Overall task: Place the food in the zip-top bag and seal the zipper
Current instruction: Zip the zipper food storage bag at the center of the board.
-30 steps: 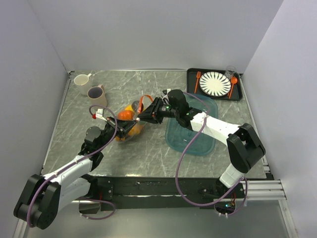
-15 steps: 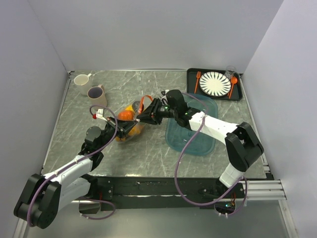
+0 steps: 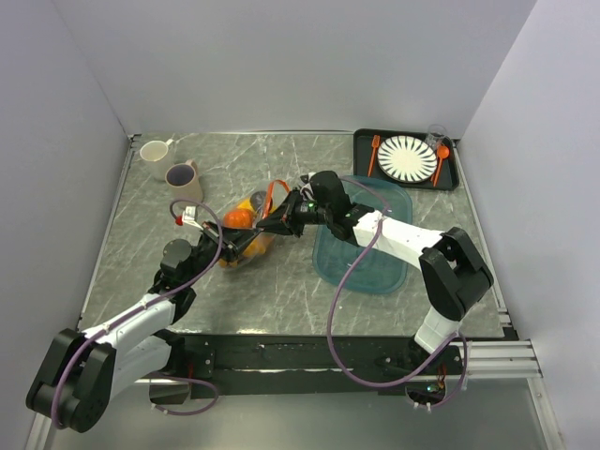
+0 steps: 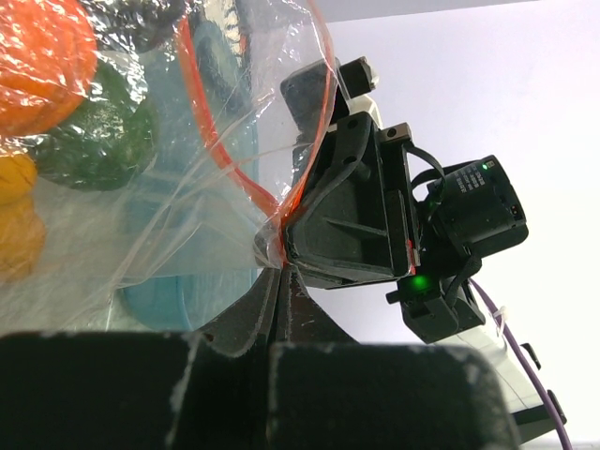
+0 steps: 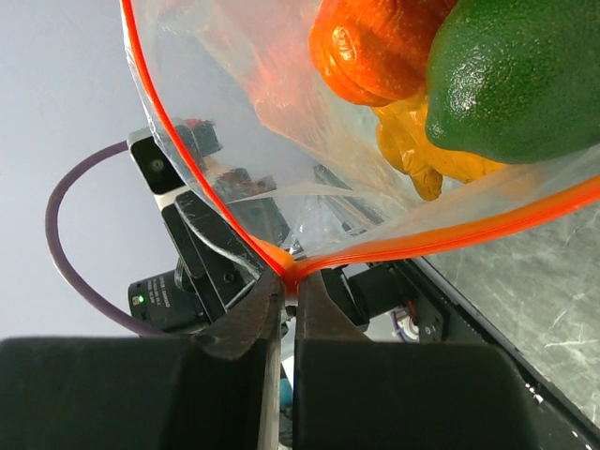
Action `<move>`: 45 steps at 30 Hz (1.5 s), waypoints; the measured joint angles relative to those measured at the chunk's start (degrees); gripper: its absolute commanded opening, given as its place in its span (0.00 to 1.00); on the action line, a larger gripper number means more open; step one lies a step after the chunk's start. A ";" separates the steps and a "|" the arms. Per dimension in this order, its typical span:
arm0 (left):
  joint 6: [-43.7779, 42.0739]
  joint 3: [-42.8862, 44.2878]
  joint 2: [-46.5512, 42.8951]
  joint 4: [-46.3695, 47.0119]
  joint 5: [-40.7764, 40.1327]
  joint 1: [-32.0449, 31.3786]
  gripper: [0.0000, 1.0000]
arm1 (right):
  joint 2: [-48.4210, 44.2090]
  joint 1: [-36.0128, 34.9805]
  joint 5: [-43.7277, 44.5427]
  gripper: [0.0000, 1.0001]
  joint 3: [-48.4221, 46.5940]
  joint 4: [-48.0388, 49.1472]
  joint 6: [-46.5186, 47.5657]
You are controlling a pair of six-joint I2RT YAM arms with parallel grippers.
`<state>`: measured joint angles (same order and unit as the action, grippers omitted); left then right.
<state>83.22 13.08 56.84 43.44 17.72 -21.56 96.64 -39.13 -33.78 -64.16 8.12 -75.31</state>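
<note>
Zip-top bag [image 3: 258,246] lies centre-left in top view with food [image 3: 239,217] inside and zipper [image 5: 450,234] strips still apart. Left gripper [image 4: 278,270] and right gripper [image 5: 289,283] both pinch zipper tight at same end. Teal tray [image 3: 375,267] is just right of bag.

Plain pale-grey walls [image 3: 281,56] enclose a grey marbled tabletop [image 3: 281,291] under soft, even light.
</note>
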 measured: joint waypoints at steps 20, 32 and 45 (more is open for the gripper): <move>0.02 -2.27 -5.40 -2.25 -0.85 -0.15 0.01 | -0.17 0.17 -2.40 0.00 1.70 3.04 -1.57; -0.02 -4.13 -12.87 -8.87 -1.55 -0.22 0.01 | -0.44 2.58 -1.90 0.02 1.84 3.91 -1.60; -0.07 -4.39 -10.38 -8.11 -1.55 -0.22 0.46 | -1.86 4.57 -0.07 0.04 2.08 2.99 -0.39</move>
<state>83.15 8.69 46.46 35.33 16.16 -21.78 94.78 -34.57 -33.85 -62.08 11.11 -75.70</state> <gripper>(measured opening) 0.325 0.118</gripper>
